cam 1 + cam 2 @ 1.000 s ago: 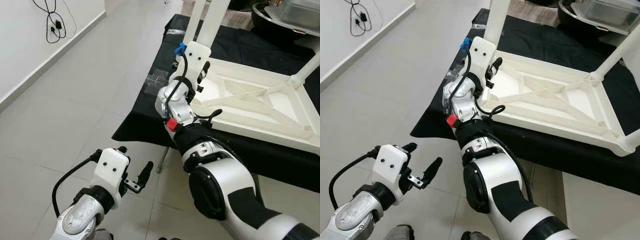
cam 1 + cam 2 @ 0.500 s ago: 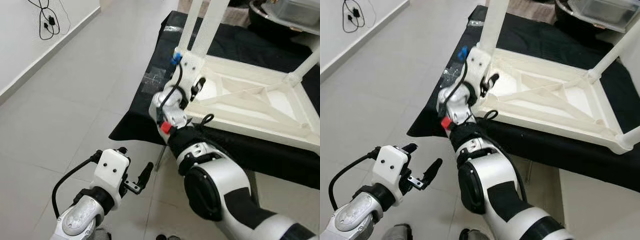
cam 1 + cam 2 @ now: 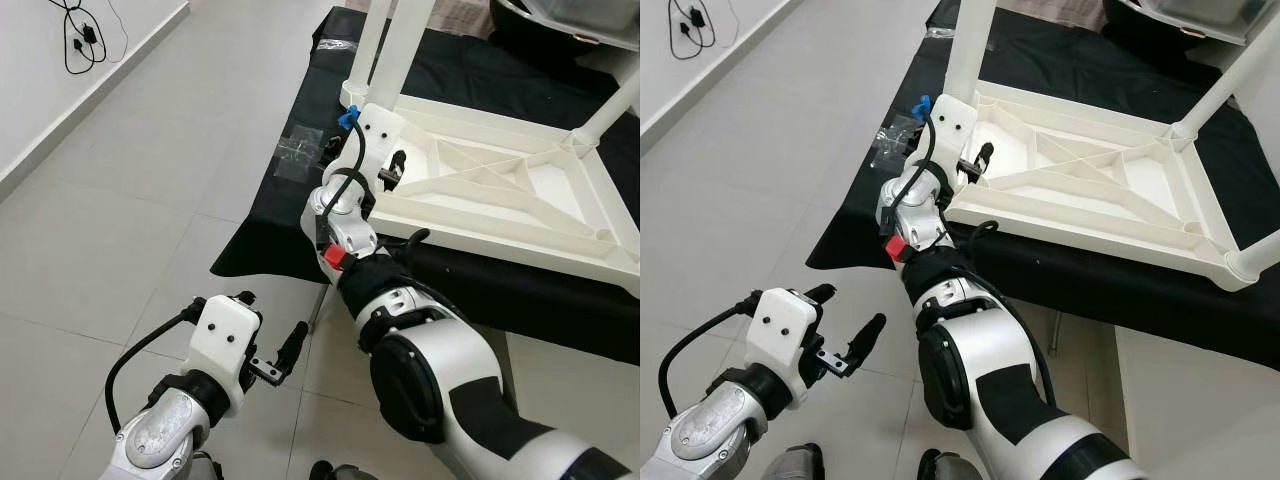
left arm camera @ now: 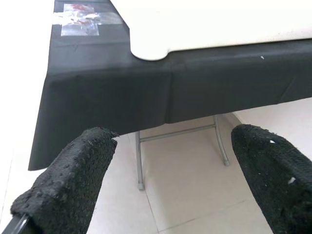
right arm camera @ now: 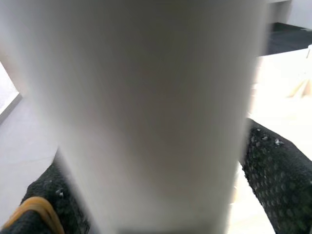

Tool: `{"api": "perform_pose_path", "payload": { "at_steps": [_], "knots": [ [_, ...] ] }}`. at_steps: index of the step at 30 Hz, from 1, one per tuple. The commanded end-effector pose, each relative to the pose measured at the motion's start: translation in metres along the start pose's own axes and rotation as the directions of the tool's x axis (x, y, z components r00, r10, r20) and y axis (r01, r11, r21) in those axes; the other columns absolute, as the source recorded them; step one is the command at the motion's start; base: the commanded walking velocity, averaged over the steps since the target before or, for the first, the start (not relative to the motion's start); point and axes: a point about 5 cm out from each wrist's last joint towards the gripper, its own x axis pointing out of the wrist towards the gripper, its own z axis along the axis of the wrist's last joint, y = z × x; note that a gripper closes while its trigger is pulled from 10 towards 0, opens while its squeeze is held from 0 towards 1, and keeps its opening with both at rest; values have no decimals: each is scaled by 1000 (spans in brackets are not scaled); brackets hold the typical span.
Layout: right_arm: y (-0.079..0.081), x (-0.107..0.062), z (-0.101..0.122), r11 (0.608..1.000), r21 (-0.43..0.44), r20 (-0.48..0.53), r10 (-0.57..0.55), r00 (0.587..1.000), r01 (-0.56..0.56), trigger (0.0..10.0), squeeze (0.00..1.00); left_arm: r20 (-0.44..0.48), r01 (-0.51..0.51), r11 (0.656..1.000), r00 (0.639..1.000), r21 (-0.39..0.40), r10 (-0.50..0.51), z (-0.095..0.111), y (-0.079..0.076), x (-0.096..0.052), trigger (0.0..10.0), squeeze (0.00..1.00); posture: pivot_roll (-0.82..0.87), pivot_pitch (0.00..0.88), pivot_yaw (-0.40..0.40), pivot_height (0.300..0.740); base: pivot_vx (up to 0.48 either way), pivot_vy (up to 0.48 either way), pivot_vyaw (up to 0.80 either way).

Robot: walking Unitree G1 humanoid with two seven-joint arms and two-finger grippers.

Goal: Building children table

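A white children's table [image 3: 505, 185] lies upside down on a black-clothed table [image 3: 275, 235], its legs pointing up. My right arm reaches to its near-left corner. There my right gripper [image 3: 365, 160] is open around a white table leg [image 3: 413, 35], low down near the frame. In the right wrist view that leg [image 5: 146, 107] sits between the two black fingers [image 5: 273, 170]. Another leg [image 3: 367, 50] stands at the far-left corner. My left gripper [image 3: 268, 325] hangs open over the floor with nothing in it; its wrist view looks between its fingers [image 4: 73, 180] at the cloth's edge [image 4: 146, 92].
A clear plastic bag [image 3: 298, 155] lies on the cloth left of the white table. A thin metal leg [image 3: 318, 318] holds up the black table. Cables [image 3: 80, 40] hang on the left wall. A dark tub [image 3: 1180, 20] sits at the back right. Grey tiled floor spreads to the left.
The head view has shifted, so the white table sits a little further left in the picture. My right gripper stays around the leg. The left gripper has not moved.
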Motion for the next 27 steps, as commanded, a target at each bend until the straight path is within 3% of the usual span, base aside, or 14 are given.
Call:
{"api": "perform_pose_path", "payload": {
  "at_steps": [1, 8, 13, 18, 27],
  "knots": [
    [-7, 1, -6, 1000, -26, -5, 14, 1000, -15, 10000, 0, -19, 5, 1000, 1000, -8, -5, -5, -1, 1, 10000, 0, 147, 193, -152, 740, 0, 0, 0],
    [-12, -2, -14, 995, -53, -10, 79, 997, -79, 10000, 0, -18, 11, 1000, 1000, -1, -11, -6, -1, 2, 10000, 0, 145, 184, -151, 740, 0, 0, 0],
    [-13, -9, -19, 981, -41, -24, 191, 981, -192, 10000, 0, -11, 9, 1000, 1000, 0, -9, -6, -1, 5, 10000, 0, 150, 175, -150, 740, 0, 0, 0],
    [-20, -13, -17, 978, -29, -13, 207, 978, -207, 10000, 0, -10, 6, 1000, 1000, 3, -6, -6, 1, 5, 10000, 0, 150, 171, -151, 740, 0, 0, 0],
    [-32, -21, -21, 939, -30, -46, 342, 939, -343, 10000, 0, -8, 6, 1000, 1000, 6, -6, -8, 2, 7, 10000, 0, 137, 150, -149, 740, 0, 0, 0]
  ]
}}
